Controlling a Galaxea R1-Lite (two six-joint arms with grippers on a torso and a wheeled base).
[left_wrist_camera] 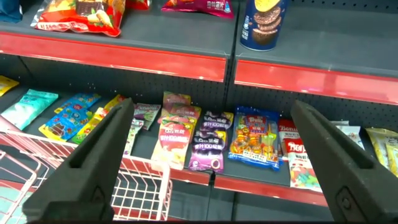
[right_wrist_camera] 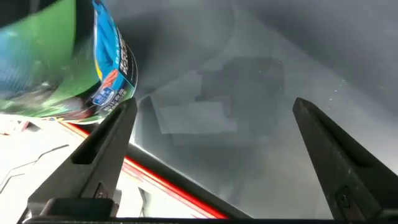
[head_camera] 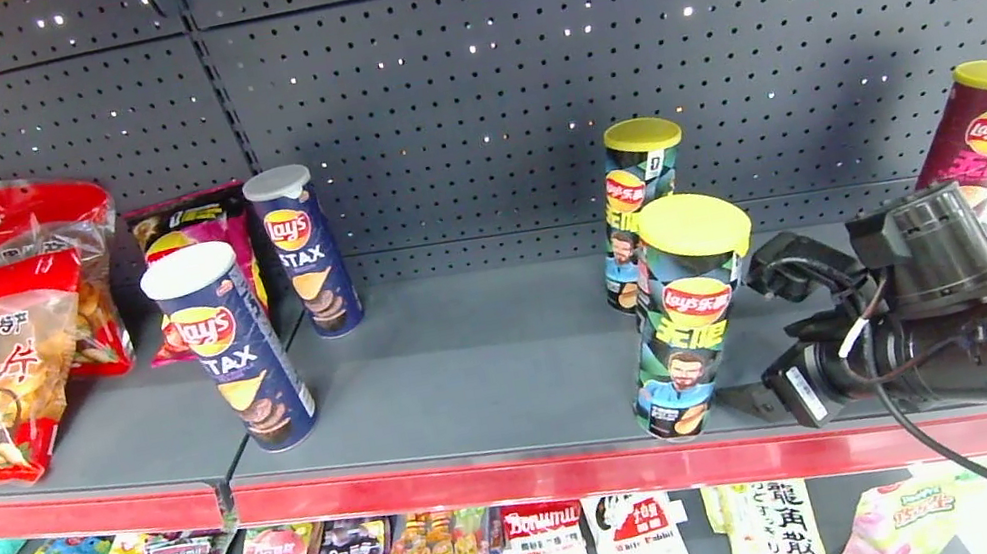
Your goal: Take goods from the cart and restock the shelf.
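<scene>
A green chip can with a yellow lid (head_camera: 688, 314) stands upright near the front edge of the grey shelf (head_camera: 488, 359), with a second one (head_camera: 638, 206) behind it. My right gripper (head_camera: 754, 343) sits just to the right of the front can, open and holding nothing. In the right wrist view the can (right_wrist_camera: 62, 62) lies outside the fingers, beside one fingertip (right_wrist_camera: 121, 118), and the gap of the right gripper (right_wrist_camera: 214, 106) is over bare shelf. My left gripper (left_wrist_camera: 212, 109) is open and empty, facing the shelves, with the white wire cart (left_wrist_camera: 143, 186) below and to the left.
Two blue chip cans (head_camera: 232, 348) (head_camera: 304, 249) stand mid-left on the shelf, and red snack bags (head_camera: 3, 374) lie at the far left. A maroon can (head_camera: 980, 130) stands at the far right. Candy packets (head_camera: 440, 550) fill the lower shelf. The pegboard wall (head_camera: 521, 89) backs the shelf.
</scene>
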